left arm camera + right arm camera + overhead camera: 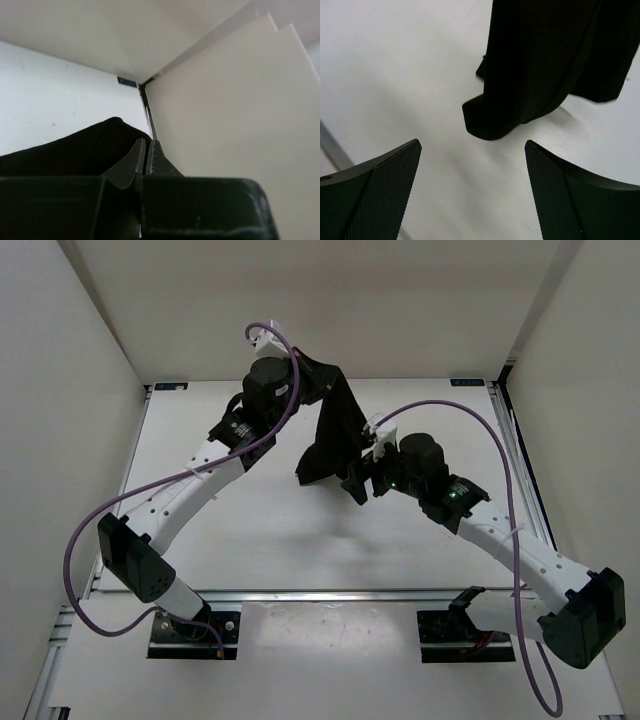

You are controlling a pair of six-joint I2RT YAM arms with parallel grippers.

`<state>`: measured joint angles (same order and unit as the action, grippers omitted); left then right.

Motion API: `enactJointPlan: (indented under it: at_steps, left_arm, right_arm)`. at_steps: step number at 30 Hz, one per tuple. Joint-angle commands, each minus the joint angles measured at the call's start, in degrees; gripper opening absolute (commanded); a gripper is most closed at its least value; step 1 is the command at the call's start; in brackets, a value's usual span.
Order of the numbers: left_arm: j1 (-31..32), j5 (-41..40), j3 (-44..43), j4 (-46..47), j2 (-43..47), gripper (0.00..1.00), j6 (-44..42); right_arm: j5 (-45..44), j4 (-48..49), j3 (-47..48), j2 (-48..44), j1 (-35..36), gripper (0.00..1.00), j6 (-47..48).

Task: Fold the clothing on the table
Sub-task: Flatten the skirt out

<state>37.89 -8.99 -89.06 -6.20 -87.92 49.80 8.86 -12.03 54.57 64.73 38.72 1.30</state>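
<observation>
- My left gripper [148, 149] was pinched shut on the top edge of the clothing [330, 430], holding it up above the table [250, 530].
- The clothing hung in a narrow drape, its lower end down at the table.
- My right gripper [472, 190] stood wide and empty, just beside the clothing's lower end.

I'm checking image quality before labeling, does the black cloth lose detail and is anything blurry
Top view: even light, the clothing reads flat black, folds lost. Left wrist view: left gripper close, soft-focused. Right wrist view: the clothing casts a soft shadow on the table.
</observation>
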Motion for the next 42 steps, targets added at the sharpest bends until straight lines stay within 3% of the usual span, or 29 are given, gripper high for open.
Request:
enactJointPlan:
  at_steps: [1,8,12,23,32,42]
  left_arm:
    - [2.3,-6.6,-6.8,-0.7,-1.2,0.0,-4.4]
    - [7.4,-11.7,-14.4,-2.0,-5.2,0.0,-6.0]
    - [7.9,-11.1,-15.5,-2.3,-5.9,0.0,-6.0]
    - [7.7,-13.1,-15.0,-0.2,-6.7,0.0,-7.4]
    - [10.4,-17.3,-18.2,-2.5,-7.9,0.0,-8.8]
    - [13.0,-21.3,-18.8,-2.7,-7.8,0.0,-11.0]
  right_arm:
    - [-13.5,9.9,1.1,0.5,0.7,0.89,-9.5]
    - [-8.0,13.4,2.4,7.5,-6.1,0.96,-15.6]
    - [-14.0,14.6,4.1,9.4,-3.6,0.97,-12.5]
    - [-13.4,12.0,6.3,7.9,-1.9,0.98,-15.4]
    - [-13.3,11.3,5.4,8.0,-1.5,0.99,-21.0]
    - [-20.6,12.1,9.6,13.2,-1.2,0.99,-29.2]
